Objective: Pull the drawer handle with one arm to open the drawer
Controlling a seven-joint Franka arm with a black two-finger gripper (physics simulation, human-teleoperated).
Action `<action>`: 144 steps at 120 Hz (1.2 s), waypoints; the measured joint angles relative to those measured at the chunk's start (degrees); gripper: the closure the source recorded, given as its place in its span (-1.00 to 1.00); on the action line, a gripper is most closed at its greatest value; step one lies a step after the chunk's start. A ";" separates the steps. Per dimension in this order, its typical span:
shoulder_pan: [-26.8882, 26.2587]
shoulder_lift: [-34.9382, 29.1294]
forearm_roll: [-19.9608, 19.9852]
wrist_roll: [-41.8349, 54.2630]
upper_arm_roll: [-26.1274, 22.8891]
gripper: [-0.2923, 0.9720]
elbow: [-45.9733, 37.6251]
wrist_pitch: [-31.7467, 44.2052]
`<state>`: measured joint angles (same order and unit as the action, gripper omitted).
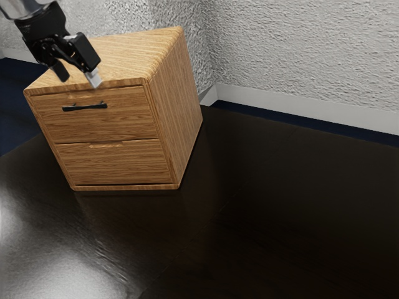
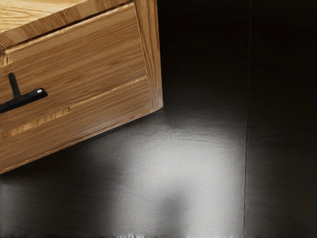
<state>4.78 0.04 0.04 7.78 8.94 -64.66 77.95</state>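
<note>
Exterior view: dark glossy table (image 1: 280, 218) lies bare and wide in front of and to the exterior view's right of the cabinet (image 1: 177, 106). Lower drawer (image 1: 115, 161) and top drawer (image 1: 100, 115) both sit flush with the cabinet face. Black handle (image 1: 84, 107) runs level across the top drawer, left of centre. Gripper (image 1: 80, 78) hangs just above the cabinet's front top edge, over the handle, fingers spread, holding nothing. Textured wall (image 1: 299, 50) stands behind.

Wrist view: handle (image 2: 22, 99) stands off the drawer front.
</note>
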 joint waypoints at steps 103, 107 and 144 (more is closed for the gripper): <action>-8.89 1.85 -1.46 -53.87 0.09 -0.54 -0.89 2.33; -8.18 1.89 -1.42 -56.25 0.09 -0.54 -0.99 2.55; -6.07 0.74 -1.41 -73.06 1.16 -0.54 -6.51 6.19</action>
<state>-1.28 0.78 -1.38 -65.28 10.10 -71.17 84.13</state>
